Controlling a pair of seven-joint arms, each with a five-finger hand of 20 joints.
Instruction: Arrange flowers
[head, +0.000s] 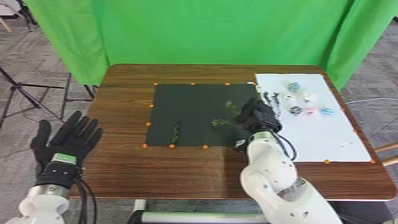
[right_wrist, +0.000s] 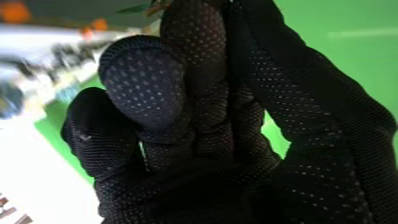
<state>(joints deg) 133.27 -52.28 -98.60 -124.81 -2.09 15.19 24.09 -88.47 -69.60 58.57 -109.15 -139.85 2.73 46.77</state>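
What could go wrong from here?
Snagging: green leaves are held in the right hand above the black mat; a sideways move could drag or crush them.
Neighbours disturbed: the flower heads sit bunched on the white sheet, so picking one may pull others along.
Missed stem: the slim dark green stem has little contrast with the mat, so it might be misjudged.

The head view looked forward and down from behind the right robot hand (head: 258, 118), the wrist view closely along it; both shared the green curtain (head: 213, 35).
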